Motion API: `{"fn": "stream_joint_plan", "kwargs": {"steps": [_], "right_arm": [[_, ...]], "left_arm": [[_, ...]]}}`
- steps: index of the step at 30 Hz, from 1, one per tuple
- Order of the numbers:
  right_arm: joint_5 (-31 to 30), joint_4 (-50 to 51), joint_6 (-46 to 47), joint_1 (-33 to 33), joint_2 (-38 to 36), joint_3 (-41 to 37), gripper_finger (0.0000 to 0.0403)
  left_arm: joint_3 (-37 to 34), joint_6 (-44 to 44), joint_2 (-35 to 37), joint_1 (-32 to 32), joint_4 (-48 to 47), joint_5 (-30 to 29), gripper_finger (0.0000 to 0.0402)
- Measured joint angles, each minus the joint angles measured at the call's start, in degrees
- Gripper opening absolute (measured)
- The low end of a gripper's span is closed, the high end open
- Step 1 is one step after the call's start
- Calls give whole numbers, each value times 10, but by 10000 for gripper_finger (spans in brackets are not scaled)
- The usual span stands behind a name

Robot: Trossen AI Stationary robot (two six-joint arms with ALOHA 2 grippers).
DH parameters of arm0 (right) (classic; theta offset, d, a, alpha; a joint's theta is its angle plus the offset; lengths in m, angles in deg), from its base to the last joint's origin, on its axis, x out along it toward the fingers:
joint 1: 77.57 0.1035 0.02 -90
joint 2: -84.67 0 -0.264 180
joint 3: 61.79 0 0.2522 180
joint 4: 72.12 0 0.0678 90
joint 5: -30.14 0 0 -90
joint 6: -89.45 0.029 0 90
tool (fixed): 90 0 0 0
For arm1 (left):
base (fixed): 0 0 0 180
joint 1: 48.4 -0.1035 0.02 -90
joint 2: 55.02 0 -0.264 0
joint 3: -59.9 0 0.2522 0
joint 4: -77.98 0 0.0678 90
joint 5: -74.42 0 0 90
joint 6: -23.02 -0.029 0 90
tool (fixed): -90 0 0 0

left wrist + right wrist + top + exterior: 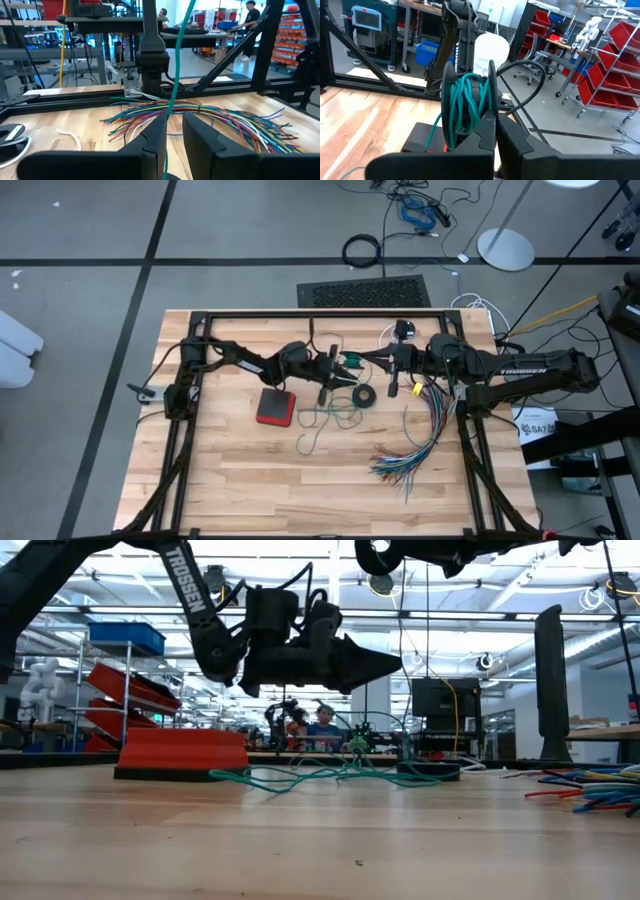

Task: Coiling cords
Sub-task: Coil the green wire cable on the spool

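On the table (230, 480), a flat block (275, 407) lies left of the ring (365, 396); wire bundle (420, 442) right.

Both dark six-joint arms reach inward above the table's far half, wrists level, grippers pointing at each other and close together. The left gripper (347, 371) has its two fingers narrowly parted. The right gripper (372, 358) is fully closed.

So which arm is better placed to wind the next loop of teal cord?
Probably left: the left end effector is parted around the teal cord; the right end effector is shut beside it.
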Motion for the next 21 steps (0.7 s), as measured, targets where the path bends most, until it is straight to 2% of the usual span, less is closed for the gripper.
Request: {"fn": "stream_joint_plan", "kwargs": {"steps": [10,17,21], "right_arm": [[0,0,-5,5,-2,0,0],[0,1,-8,5,-2,0,0],[0,1,-9,5,-2,0,0]], "left_arm": [[4,11,0,1,-18,-34,72],[4,16,0,1,-32,-34,128],[4,16,0,1,-29,-41,142]]}}
